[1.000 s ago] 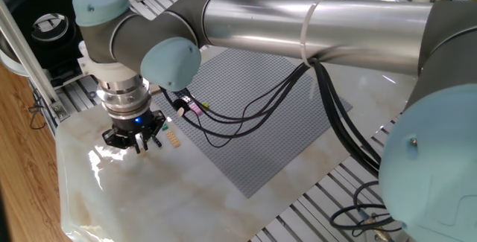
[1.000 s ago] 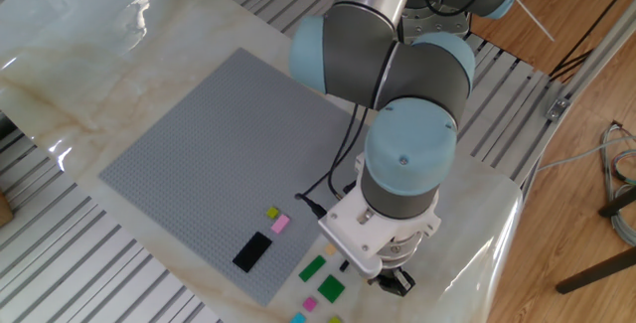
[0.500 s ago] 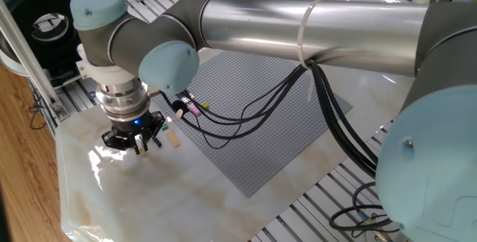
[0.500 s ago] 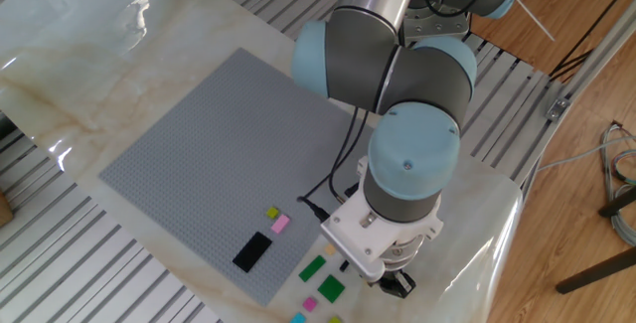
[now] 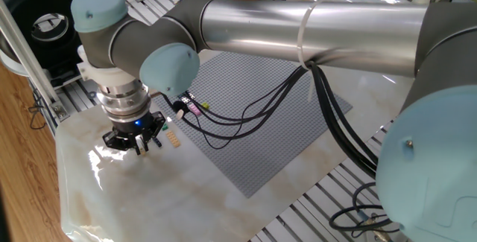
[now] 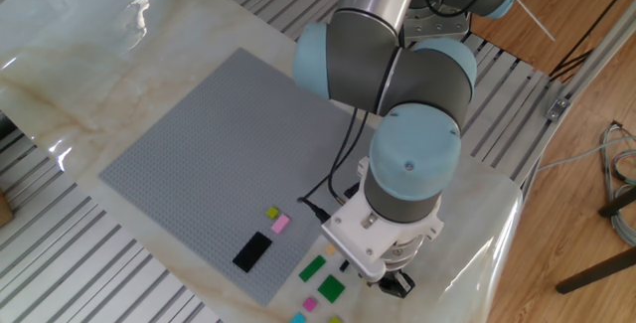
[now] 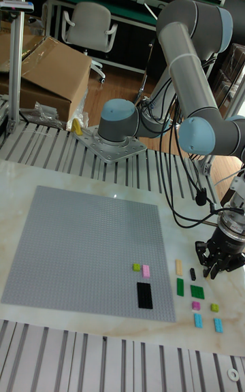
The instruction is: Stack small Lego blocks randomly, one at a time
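Observation:
The small Lego blocks lie in two groups. On the grey baseplate (image 7: 82, 249) sit a lime block (image 7: 137, 268), a pink block (image 7: 145, 271) and a black block (image 7: 145, 295). Loose on the marble beside it are a tan block (image 7: 179, 267), two green blocks (image 7: 180, 287) (image 7: 197, 291), a tiny black one (image 7: 192, 273), another pink, another lime and two cyan ones (image 7: 198, 320). My gripper (image 7: 219, 266) hangs low over the marble just right of the loose blocks, fingers nearly closed and pointing down, a small tan block between them. The loose tan block (image 5: 174, 139) lies just beside the gripper (image 5: 138, 144).
The arm's black cables (image 5: 246, 112) hang over the baseplate (image 5: 253, 123). The marble top ends in ribbed aluminium rails (image 6: 60, 243). The table edge (image 5: 63, 197) is close to the gripper. A cardboard box (image 7: 47, 79) and a chair stand beyond the table.
The wrist has shifted by only a few pixels over the marble. No block has moved.

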Action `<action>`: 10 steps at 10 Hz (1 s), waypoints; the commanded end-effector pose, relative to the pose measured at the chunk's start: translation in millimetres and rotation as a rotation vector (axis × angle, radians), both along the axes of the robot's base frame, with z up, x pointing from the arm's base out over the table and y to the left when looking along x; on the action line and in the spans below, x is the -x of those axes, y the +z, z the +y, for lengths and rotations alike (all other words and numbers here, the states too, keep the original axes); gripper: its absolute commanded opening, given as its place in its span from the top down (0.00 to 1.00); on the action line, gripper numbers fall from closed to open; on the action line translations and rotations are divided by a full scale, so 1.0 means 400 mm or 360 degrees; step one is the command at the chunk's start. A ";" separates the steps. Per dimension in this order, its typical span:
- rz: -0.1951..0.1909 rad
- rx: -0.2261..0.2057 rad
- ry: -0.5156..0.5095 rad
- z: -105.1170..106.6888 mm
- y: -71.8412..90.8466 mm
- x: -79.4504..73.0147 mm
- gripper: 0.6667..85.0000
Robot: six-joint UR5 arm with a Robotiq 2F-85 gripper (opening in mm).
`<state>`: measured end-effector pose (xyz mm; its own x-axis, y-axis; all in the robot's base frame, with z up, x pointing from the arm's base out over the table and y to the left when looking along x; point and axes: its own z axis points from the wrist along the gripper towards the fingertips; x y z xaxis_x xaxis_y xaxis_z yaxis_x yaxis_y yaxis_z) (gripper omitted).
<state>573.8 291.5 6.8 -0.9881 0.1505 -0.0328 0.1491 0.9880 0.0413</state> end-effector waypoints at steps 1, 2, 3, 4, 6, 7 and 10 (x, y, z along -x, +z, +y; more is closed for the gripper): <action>0.0002 -0.0013 -0.0002 0.002 -0.002 0.000 0.74; 0.0004 -0.0013 -0.0001 0.003 -0.003 0.001 0.74; 0.0004 -0.0013 -0.0001 0.004 -0.003 0.001 0.74; -0.0016 -0.0010 0.0013 0.003 -0.006 -0.005 0.77; -0.0018 0.0020 0.0018 -0.002 -0.011 -0.004 0.86; -0.0023 0.0020 0.0025 -0.001 -0.004 -0.002 0.91; -0.0010 0.0024 0.0071 -0.004 0.048 0.025 0.99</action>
